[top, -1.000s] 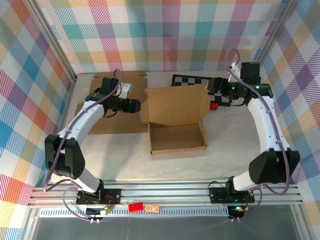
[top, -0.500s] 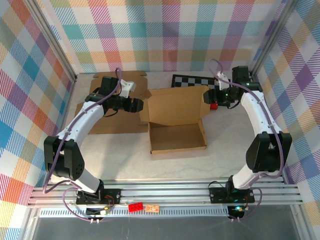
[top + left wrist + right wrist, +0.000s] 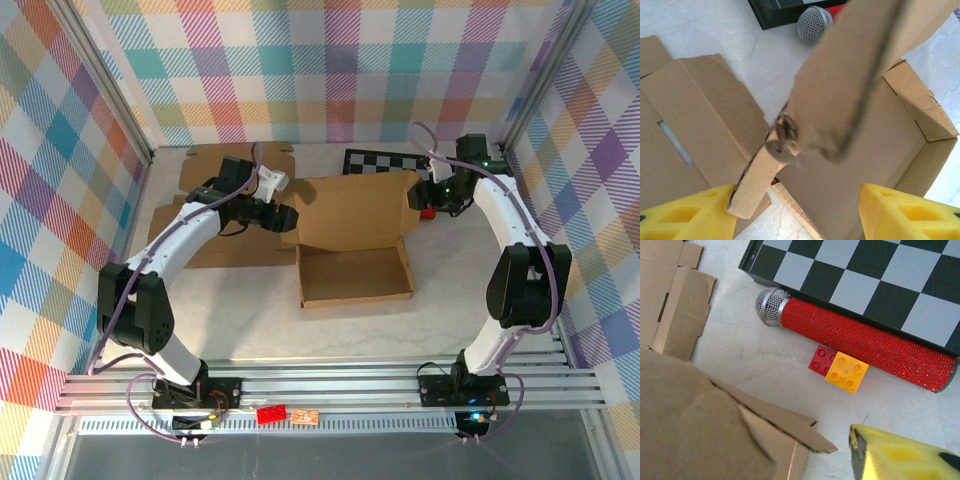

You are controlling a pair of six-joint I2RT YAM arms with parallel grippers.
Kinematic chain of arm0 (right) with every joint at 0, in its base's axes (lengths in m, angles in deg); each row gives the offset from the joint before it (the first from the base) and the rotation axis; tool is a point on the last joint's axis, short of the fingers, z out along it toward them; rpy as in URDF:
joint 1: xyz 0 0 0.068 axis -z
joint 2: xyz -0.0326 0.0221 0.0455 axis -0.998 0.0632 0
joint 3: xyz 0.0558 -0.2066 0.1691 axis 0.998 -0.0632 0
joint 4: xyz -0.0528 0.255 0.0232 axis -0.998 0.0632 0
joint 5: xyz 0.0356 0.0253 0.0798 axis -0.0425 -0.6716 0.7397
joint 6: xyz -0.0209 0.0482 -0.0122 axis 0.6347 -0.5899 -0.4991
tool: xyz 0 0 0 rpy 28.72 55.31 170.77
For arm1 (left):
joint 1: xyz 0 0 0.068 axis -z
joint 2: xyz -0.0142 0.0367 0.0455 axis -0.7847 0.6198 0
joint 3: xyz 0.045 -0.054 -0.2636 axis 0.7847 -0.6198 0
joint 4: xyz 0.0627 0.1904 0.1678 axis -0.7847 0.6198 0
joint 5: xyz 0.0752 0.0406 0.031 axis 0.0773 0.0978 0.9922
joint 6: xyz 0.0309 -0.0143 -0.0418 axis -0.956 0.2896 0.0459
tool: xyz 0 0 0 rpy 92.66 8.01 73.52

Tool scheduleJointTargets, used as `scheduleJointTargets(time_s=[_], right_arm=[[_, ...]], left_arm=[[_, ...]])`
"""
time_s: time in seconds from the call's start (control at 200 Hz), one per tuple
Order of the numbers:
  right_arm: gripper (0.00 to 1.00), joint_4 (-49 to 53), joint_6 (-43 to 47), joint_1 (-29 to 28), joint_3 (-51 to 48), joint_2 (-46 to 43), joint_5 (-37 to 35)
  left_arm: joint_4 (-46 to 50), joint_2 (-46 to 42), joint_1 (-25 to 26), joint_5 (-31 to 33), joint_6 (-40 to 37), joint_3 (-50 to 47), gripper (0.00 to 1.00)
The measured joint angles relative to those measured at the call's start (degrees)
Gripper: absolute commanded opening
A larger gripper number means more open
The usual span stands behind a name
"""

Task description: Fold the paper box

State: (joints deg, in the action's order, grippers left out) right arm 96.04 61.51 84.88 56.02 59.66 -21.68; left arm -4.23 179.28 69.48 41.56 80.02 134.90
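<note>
The brown paper box (image 3: 355,275) lies open mid-table, its lid (image 3: 355,208) standing upright behind the tray. My left gripper (image 3: 287,215) is at the lid's left edge. In the left wrist view its yellow fingers (image 3: 687,214) stand wide apart and open, with the lid's side flap (image 3: 752,185) between them, close to the left finger. My right gripper (image 3: 428,200) is at the lid's right edge. One yellow finger (image 3: 905,455) shows there, with a gap to the pointed flap tip (image 3: 810,437). The other finger is hidden behind cardboard.
A flat cardboard sheet (image 3: 215,245) lies under the left arm. A checkerboard (image 3: 865,270) sits at the back, a red glitter microphone (image 3: 860,340) along its edge, and red (image 3: 819,359) and yellow (image 3: 846,371) bricks beside it. Plaid walls close in three sides.
The left gripper has slid right up to the lid's left flap. The right gripper has swung in toward the lid's right flap. Both pairs of jaws have narrowed.
</note>
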Motion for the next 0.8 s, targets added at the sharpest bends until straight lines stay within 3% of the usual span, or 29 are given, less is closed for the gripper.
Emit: scheduleJointTargets(time_s=[0.205, 0.345, 0.8], right_arm=[[0.38, 0.0, 0.0, -0.1, 0.1, 0.0, -0.1], [0.31, 0.0, 0.0, -0.5, 0.1, 0.0, -0.7], [0.09, 0.1, -0.6, -3.6, 0.1, -1.5, -5.9]], left_arm=[[-0.1, 2.4, 1.7, 2.9, 0.3, 1.7, 0.47], [-0.9, 3.2, 2.9, 5.0, 0.6, 2.2, 0.30], [-1.2, 4.0, 7.5, 15.9, 3.2, 4.8, 0.26]])
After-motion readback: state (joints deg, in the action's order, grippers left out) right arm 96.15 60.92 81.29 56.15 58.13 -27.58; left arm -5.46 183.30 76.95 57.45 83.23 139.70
